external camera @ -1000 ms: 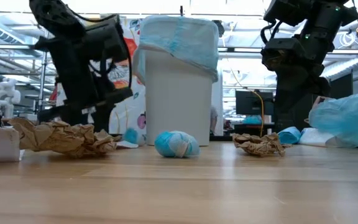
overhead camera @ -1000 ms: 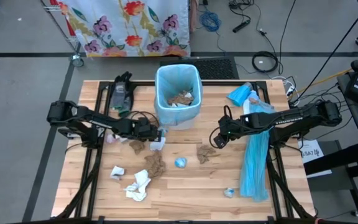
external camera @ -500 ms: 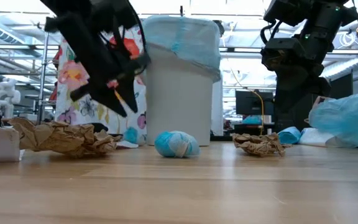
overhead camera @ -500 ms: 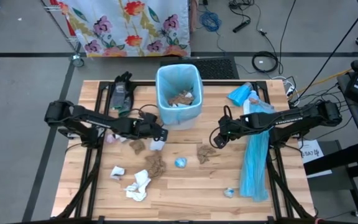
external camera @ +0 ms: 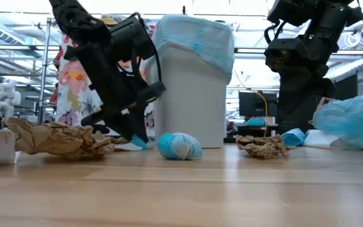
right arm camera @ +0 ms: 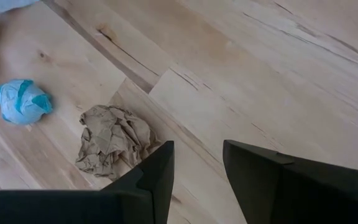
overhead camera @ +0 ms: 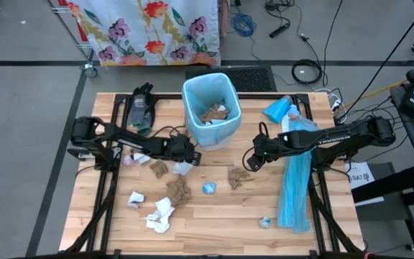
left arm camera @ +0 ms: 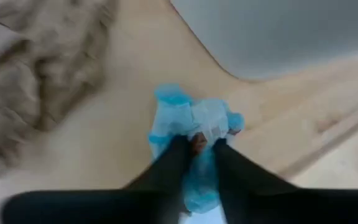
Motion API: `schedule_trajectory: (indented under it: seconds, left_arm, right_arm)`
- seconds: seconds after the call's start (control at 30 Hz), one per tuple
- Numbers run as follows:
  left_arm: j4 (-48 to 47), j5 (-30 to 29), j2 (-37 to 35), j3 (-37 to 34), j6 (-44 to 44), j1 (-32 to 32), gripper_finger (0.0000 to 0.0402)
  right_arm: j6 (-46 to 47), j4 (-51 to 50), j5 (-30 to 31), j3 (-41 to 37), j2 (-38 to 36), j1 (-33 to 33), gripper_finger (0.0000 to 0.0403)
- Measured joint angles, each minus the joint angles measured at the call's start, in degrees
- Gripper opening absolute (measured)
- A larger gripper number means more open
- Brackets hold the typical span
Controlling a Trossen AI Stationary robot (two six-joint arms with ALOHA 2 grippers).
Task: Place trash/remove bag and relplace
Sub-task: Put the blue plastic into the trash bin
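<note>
A white trash bin (overhead camera: 210, 108) lined with a light-blue bag stands at the far middle of the table, with brown and white wads inside. My left gripper (overhead camera: 185, 156) is down at the bin's foot, shut on a small pale-blue and white wad (left arm camera: 191, 118) that lies on the table. My right gripper (overhead camera: 250, 162) hangs open above a brown paper wad (right arm camera: 114, 146) and touches nothing. More trash lies loose on the table: brown wads (overhead camera: 179, 191), white tissue (overhead camera: 160, 214) and a blue ball (overhead camera: 208, 188). My left gripper pinches the pale-blue and white wad at its middle (left arm camera: 199, 129) between its two fingertips. The fingers slant down at it from the table's left. The wad rests on the table, close to the bin's base.
A long light-blue plastic strip (overhead camera: 293, 187) runs along the table's right side, with a blue bundle (overhead camera: 277, 109) at its far end. Dark items (overhead camera: 141, 106) lie at the far left. A small blue scrap (overhead camera: 264, 222) sits near the front right.
My left gripper has gone down and toward the table's right, onto the pale-blue wad by the bin, and has shut on it. The bin has slid a little toward the table's right.
</note>
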Motion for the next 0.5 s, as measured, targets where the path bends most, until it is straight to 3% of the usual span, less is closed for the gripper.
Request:
schedule_trajectory:
  seconds: [0.07,0.33,0.5]
  left_arm:
    - [-0.3,1.2,-0.6,0.0,0.0,-0.6,0.0018]
    - [-9.9,2.0,-9.4,-0.7,-0.4,-2.5,0.0006]
    - [-19.2,-2.2,-16.4,0.8,-1.8,-4.4,0.0002]
  right_arm:
    - [0.0,0.0,0.0,0.0,0.0,0.0,0.0130]
    - [0.0,0.1,0.0,0.0,0.0,0.3,0.0130]
    - [-0.3,0.1,0.3,0.0,0.0,0.3,0.0130]
